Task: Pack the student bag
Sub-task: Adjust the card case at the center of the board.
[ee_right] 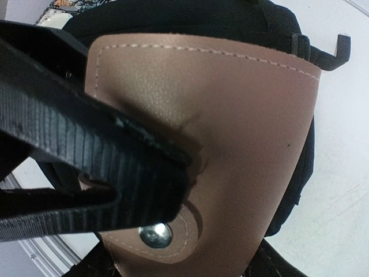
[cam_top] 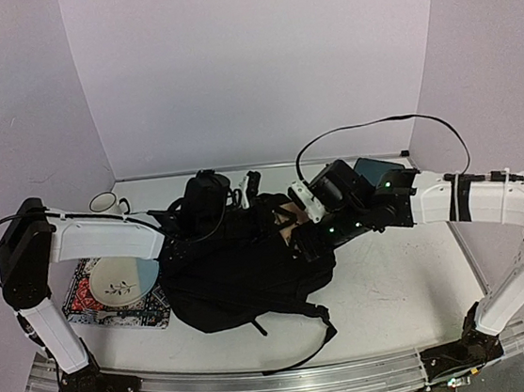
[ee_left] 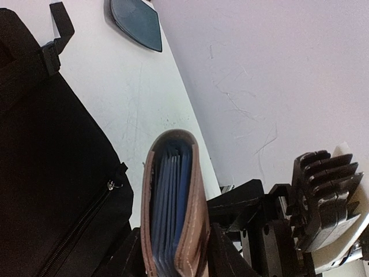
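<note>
Top view: the student bag (cam_top: 239, 288) is lying flat in the middle of the table. Both arms are meeting above its far right corner around a small brown wallet (cam_top: 290, 221) (only a sliver is showing). No open mouth of the bag is showing here, so a wallet let go now would probably be landing on closed fabric and sliding off.

Left wrist view: the left gripper (ee_left: 173, 262) is pinching the wallet by its lower end, with fingers lying against both covers (how firmly, I cannot tell). The blue leaves are facing the camera. The bag is lying just to the left, and its zipper (ee_left: 86, 225) is looking closed. With so low a hold, the wallet could be tipping over or fanning open.

Right wrist view: the right gripper (ee_right: 144, 193) is clamping the same wallet, one ribbed finger (ee_right: 115, 156) of the left gripper denting the leather beside the snap. With two grips on one small thing, either arm pulling away could be twisting it or dragging it loose.
</note>
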Controlling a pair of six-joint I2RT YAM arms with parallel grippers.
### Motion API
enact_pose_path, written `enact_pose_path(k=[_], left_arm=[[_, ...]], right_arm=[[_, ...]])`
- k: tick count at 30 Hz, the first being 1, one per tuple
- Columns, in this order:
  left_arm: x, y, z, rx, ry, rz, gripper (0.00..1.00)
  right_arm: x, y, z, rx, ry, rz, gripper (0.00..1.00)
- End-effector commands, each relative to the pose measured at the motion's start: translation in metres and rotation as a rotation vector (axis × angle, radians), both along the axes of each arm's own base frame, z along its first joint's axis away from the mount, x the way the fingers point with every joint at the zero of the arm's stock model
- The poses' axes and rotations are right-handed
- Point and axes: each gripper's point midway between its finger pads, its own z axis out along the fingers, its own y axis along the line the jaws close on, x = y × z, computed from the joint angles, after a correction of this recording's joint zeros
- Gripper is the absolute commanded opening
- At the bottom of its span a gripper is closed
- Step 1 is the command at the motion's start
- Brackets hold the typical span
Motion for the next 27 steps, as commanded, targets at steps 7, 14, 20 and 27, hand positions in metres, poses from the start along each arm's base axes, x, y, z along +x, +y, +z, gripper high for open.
enact_pose_path(k=[7,14,20,27], left_arm=[[0.003,0.029,0.017,-0.059,-0.083,-0.003,0.17],[-0.008,0.043,0.042,-0.09,-0.19,-0.061,0.12],[-0.022,0.048,0.066,-0.149,-0.239,-0.111,0.11],[-0.042,0.048,0.084,-0.234,-0.251,-0.204,0.09]], right_arm=[[-0.006,0.003,0.026,0.141,-0.047,0.09,0.83],[-0.015,-0.001,0.056,0.36,-0.049,0.222,0.98],[-0.026,0.003,0.069,0.521,-0.04,0.33,0.95],[-0.042,-0.002,0.08,0.613,-0.059,0.469,0.82]])
